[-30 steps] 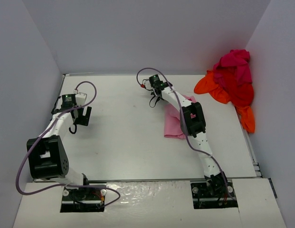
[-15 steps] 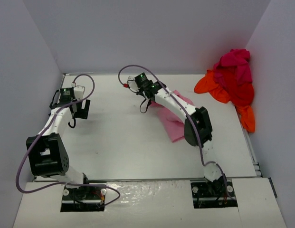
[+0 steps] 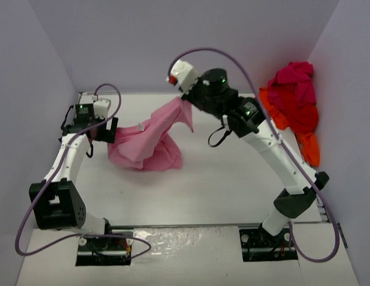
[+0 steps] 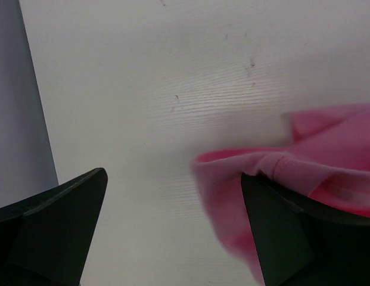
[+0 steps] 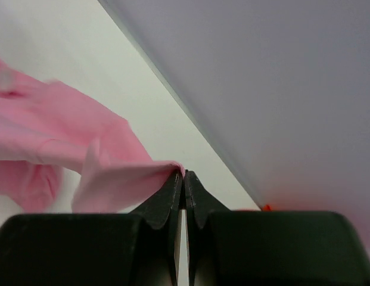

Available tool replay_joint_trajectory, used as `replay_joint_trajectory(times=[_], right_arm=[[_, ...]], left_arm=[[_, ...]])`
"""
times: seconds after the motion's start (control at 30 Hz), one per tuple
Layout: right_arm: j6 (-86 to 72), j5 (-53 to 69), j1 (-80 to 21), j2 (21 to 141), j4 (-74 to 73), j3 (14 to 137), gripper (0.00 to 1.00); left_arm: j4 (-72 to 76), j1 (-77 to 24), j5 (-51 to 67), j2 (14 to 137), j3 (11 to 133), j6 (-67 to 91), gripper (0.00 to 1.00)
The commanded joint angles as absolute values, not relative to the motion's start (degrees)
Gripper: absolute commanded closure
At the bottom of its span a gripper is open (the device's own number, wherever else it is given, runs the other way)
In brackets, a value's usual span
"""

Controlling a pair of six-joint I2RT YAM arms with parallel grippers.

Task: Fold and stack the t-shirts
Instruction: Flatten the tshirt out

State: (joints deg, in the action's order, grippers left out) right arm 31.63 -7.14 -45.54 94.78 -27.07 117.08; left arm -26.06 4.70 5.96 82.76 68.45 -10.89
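1. Pinching an edge of the light pink t-shirt [image 3: 146, 140] in the right hand [image 5: 183, 174], hoisting it partly off the desk [image 3: 232, 185], leftward from where it lay.
2. Keeping the left hand [image 4: 173, 179] spread beside the sagging bunch, probably readying a second grasp.
3. Leaving the other t-shirts [image 3: 292, 101] heaped far right.

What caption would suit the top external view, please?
Right gripper holds pink t-shirt up by an edge; open left gripper hovers beside.
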Motion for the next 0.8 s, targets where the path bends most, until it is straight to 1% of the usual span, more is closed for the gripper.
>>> replay_joint_trajectory(times=[0.0,0.07,0.2,0.3,0.4,0.47,0.53,0.63,0.77], right_arm=[[31.53,-10.0,-35.26,89.2,-21.87,109.74,1.0],[31.29,-12.37,-31.13,87.37,-18.91,105.53,1.0],[31.99,-16.92,-29.8,87.87,-15.57,97.65,1.0],[31.17,-15.68,-30.38,89.1,-14.4,97.06,1.0],[31.26,-17.78,-31.2,91.37,-12.92,98.2,1.0],[31.44,-18.8,-31.38,93.27,-12.62,99.13,1.0],[30.81,-17.34,-31.53,93.95,-12.57,99.6,1.0],[30.33,-16.53,-32.17,94.75,-12.57,99.84,1.0],[30.58,-16.62,-32.09,95.54,-12.48,99.93,1.0]], left_arm=[[-26.66,1.6,8.24,81.9,71.52,-12.15,0.07],[-26.28,0.51,7.85,83.49,71.48,-12.7,0.07],[-27.05,-3.39,5.83,88.1,73.09,-13.0,0.07],[-27.14,-4.12,3.93,89.01,74.05,-13.1,0.08],[-26.91,-4.22,3.05,88.49,74.66,-13.21,0.09],[-27.63,-4.28,4.43,87.73,75.07,-13.27,0.09],[-29.47,-4.97,7.87,86.59,75.47,-13.94,0.12],[-31.56,-7.7,10.28,85.7,75.77,-15.3,0.12],[-33.69,-13.03,11.21,87.74,78.34,-16.0,0.12]])
